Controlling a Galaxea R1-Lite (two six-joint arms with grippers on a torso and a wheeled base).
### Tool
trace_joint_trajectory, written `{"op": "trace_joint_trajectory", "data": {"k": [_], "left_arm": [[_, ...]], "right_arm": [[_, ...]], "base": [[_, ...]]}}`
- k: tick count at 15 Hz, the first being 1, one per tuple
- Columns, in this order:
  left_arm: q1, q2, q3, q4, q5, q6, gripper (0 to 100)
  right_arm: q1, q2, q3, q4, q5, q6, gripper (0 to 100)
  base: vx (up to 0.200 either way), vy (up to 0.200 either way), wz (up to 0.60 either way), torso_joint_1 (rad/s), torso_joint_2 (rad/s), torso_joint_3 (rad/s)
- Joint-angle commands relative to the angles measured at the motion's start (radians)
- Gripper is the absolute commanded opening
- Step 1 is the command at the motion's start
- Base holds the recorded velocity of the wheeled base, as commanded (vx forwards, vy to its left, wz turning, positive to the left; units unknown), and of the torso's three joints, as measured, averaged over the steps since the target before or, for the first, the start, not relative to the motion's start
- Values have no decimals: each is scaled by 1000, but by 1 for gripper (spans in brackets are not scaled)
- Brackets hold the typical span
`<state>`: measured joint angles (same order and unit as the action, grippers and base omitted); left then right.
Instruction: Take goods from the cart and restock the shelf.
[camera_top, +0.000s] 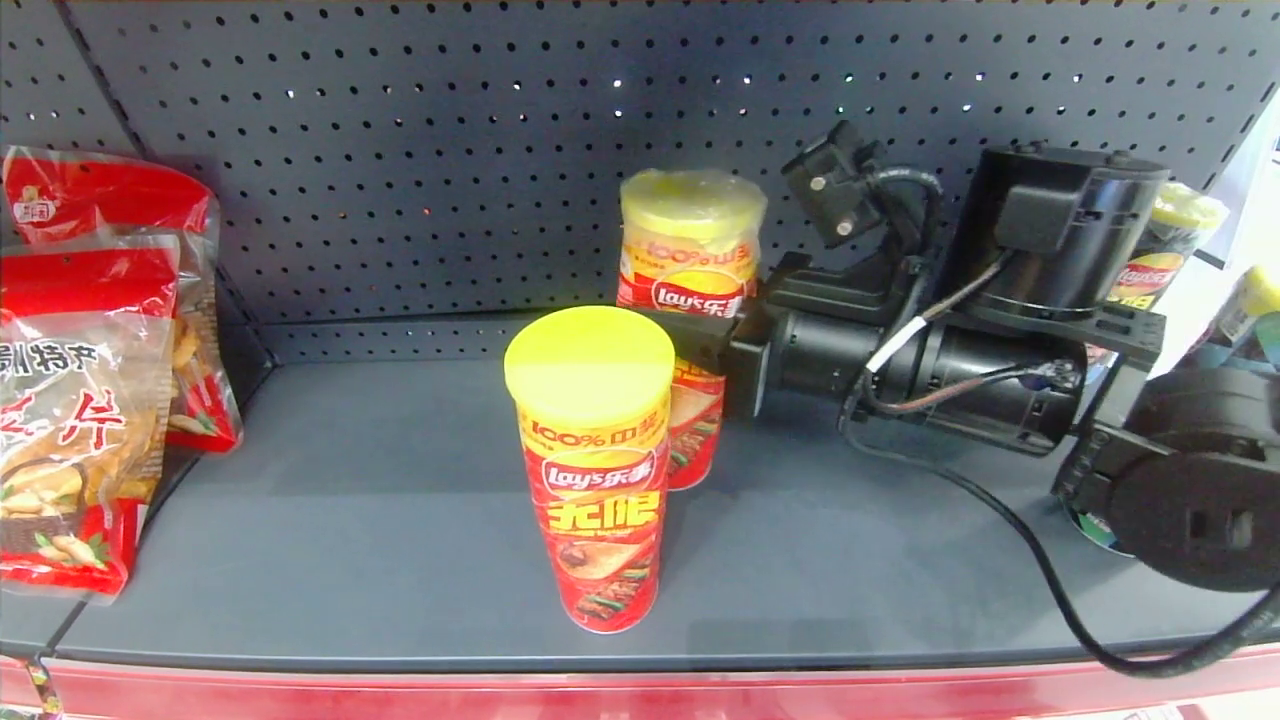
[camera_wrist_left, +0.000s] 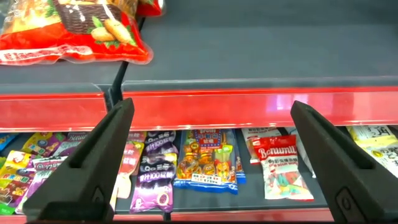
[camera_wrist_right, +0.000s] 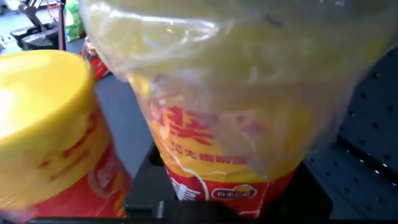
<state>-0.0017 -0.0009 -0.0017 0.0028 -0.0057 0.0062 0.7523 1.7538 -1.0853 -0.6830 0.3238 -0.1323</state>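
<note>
Two red chip cans with yellow lids are on the grey shelf (camera_top: 380, 520). The front can (camera_top: 595, 470) stands upright near the shelf's front edge, free of any gripper. Just behind it and slightly right is the rear can (camera_top: 688, 270), its top covered in clear wrap. My right gripper (camera_top: 705, 350) reaches in from the right and is shut on the rear can's middle. In the right wrist view the held can (camera_wrist_right: 236, 106) is very close, with the front can (camera_wrist_right: 50, 124) beside it. My left gripper (camera_wrist_left: 211, 162) is open and holds nothing, below the shelf's red front edge (camera_wrist_left: 249, 106).
Red snack bags (camera_top: 80, 370) lie at the shelf's left end. More cans (camera_top: 1160, 250) stand at the right behind my right arm. A perforated back panel (camera_top: 450, 150) closes the rear. Candy bags (camera_wrist_left: 205, 162) fill the lower shelf.
</note>
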Motion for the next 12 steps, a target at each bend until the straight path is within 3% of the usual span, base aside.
{"op": "trace_joint_trajectory", "data": {"k": [1,12], "left_arm": [[0,1,0,0,0,0,100],[0,1,0,0,0,0,100]], "right_arm": [[2,56,-54,20,1,-6,0],[-22,185,-217,74,34,-85,0]], "base": [[0,0,0,0,0,0],[0,0,0,0,0,0]]}}
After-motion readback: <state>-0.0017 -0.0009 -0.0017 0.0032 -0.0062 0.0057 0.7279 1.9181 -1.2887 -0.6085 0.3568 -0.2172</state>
